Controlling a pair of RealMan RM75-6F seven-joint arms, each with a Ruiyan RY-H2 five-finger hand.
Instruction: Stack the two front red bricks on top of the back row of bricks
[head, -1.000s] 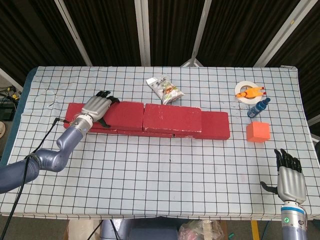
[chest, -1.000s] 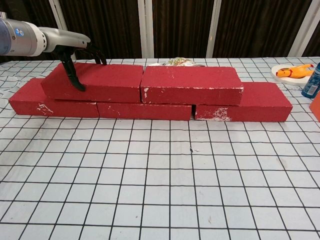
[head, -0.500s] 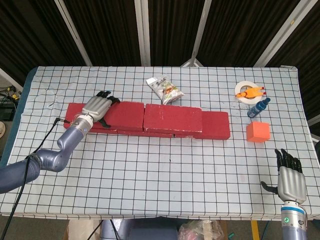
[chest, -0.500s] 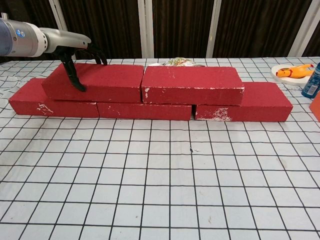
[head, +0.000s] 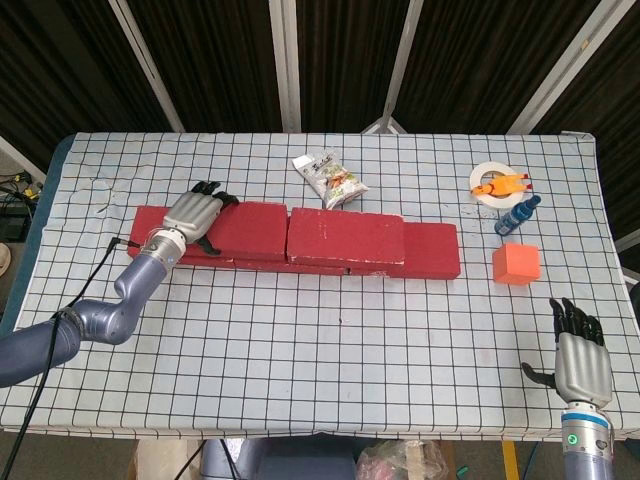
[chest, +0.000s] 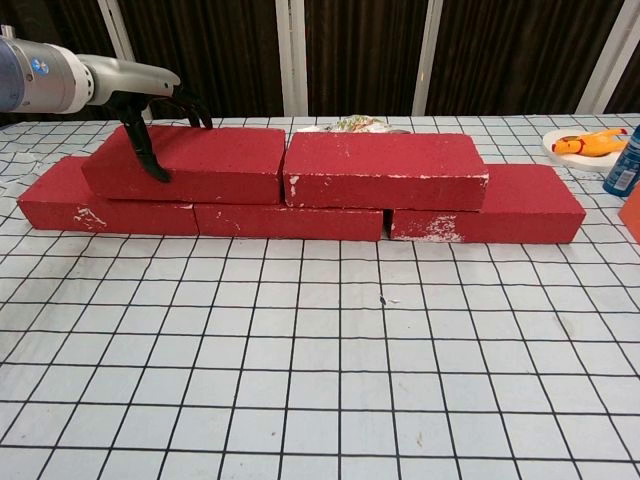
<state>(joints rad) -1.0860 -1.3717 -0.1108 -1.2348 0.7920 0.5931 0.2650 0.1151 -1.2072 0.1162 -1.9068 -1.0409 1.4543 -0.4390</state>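
Three red bricks form the back row: left brick, middle brick, right brick. Two more red bricks lie on top of them, end to end: the upper left brick and the upper right brick. My left hand grips the left end of the upper left brick, with the thumb down its front face and the fingers over its far edge. My right hand hovers at the table's near right corner, fingers spread, holding nothing.
A snack bag lies behind the bricks. At the far right are a white plate with an orange toy, a blue bottle and an orange cube. The checked cloth covers the table in front of the bricks.
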